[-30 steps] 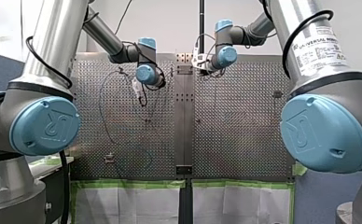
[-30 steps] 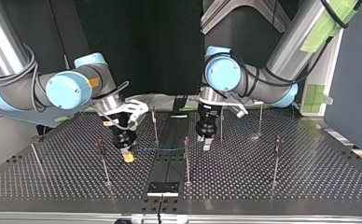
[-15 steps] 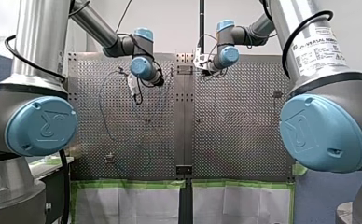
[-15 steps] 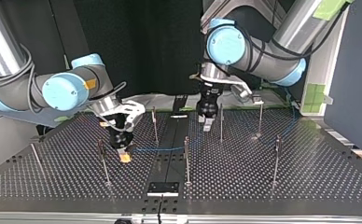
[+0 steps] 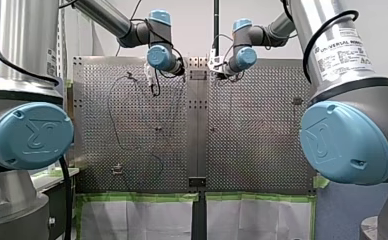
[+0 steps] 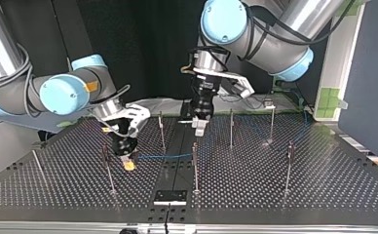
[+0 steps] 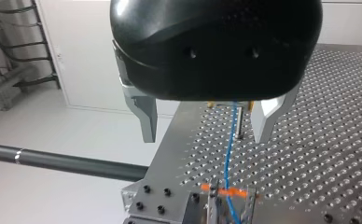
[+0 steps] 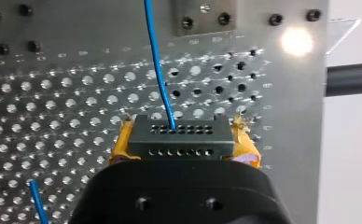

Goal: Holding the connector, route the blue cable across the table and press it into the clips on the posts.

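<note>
Our left arm enters the top view from one o'clock, elbow joint raised high and wrist turned straight down, so that our left gripper (image 6: 199,127) hangs clear of the table (image 6: 284,200), at twelve o'clock of the middle post (image 6: 195,168). In the left wrist view its two metal fingers (image 7: 144,119) stand spread wide and hold nothing: the tool is released. Ahead of them the blue cable (image 7: 229,154) crosses an orange clip (image 7: 226,191) at the head of a post; we cannot tell whether it sits fully in the clip.

Our right arm enters from ten o'clock, forearm low and wrist tipped down. Our right gripper (image 6: 127,163) is close over the surface at nine o'clock of the middle post. In the right wrist view its yellow pads (image 8: 120,147) are clenched on the connector (image 8: 179,135), a dark block with rows of small holes, and the cable leaves the connector's face ahead of the gripper. In the top view the cable stretches from this gripper toward three o'clock, to the middle post.

The table is perforated metal with a dark strip down its middle and a small dark plate (image 6: 170,196) at six o'clock. Behind the arms in the top view is a dark backdrop; the front view shows a pale wall at twelve o'clock and green tape (image 5: 137,196) along the table's edge at six o'clock.
</note>
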Tool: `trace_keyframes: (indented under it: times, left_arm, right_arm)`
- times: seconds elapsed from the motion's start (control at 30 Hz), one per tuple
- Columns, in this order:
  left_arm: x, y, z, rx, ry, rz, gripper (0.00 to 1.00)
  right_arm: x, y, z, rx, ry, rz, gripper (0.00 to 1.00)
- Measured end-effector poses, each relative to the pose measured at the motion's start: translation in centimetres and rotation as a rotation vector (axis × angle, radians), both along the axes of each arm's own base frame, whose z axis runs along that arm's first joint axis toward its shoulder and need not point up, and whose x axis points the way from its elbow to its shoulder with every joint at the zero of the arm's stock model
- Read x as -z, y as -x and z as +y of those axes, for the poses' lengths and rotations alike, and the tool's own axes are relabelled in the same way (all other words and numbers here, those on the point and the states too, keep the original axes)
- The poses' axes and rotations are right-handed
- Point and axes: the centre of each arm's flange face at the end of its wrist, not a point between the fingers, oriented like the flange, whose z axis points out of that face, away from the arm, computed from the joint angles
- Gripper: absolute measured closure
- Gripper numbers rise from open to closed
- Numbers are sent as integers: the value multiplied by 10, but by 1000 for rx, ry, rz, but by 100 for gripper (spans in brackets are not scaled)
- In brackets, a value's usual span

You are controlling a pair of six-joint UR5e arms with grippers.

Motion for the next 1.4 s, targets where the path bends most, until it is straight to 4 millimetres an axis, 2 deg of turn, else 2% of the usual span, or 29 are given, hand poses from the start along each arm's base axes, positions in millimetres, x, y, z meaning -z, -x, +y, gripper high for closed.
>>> trace_keyframes:
  times: [0.23, 0.43, 1.07, 1.4]
  left_arm:
    - [-15, 11, -29, 33, 0, -13, 0]
    - [-13, 7, -49, 57, -17, 9, 0]
    - [7, -49, -81, 16, -55, 52, 0]
    - [8, -81, -86, -16, -51, 46, 0]
  right_arm:
    - [-16, 6, 7, 2, 10, -5, 100]
    - [-26, 12, 12, 7, 12, -1, 100]
    - [-23, 20, 16, 16, 0, 10, 100]
    - [-23, 23, 13, 21, 1, 10, 100]
